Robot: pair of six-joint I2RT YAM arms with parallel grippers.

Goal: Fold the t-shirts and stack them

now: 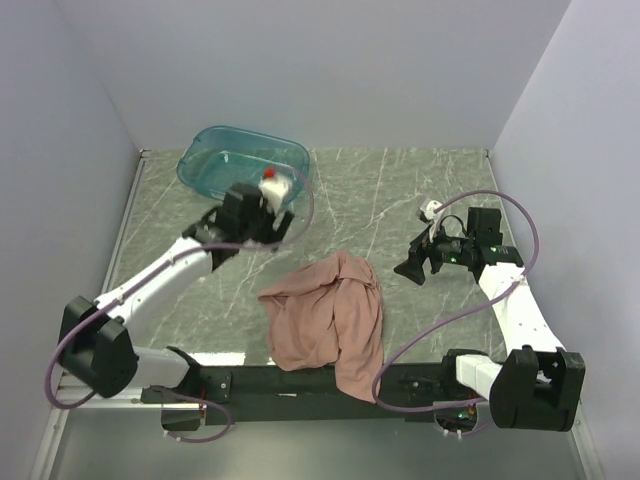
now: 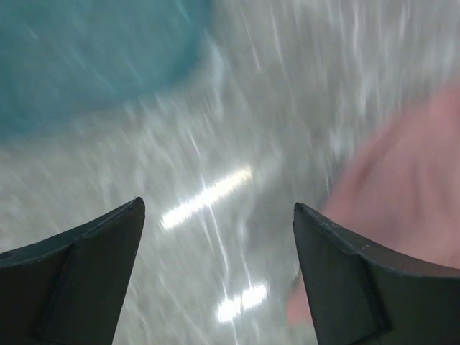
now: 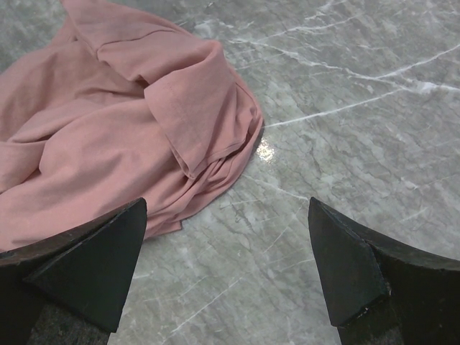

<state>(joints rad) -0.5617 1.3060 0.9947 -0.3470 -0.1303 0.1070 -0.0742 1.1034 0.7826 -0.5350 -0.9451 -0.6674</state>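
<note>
One dusty-pink t-shirt (image 1: 325, 318) lies crumpled in a heap near the table's front middle, its lower edge draped over the black rail. No print shows. My left gripper (image 1: 272, 226) is open and empty just behind the shirt's left side. The left wrist view is motion-blurred, with the gripper (image 2: 218, 205) over bare table and the shirt (image 2: 410, 187) at the right. My right gripper (image 1: 414, 268) is open and empty to the right of the shirt. In the right wrist view the gripper (image 3: 227, 203) hovers over bare table, with the shirt (image 3: 108, 122) up and to the left.
A translucent teal bin (image 1: 243, 164) stands at the back left, just behind my left wrist, and shows blurred in the left wrist view (image 2: 86, 57). The grey marble table (image 1: 400, 190) is walled on three sides. A black rail (image 1: 300, 382) runs along the front edge.
</note>
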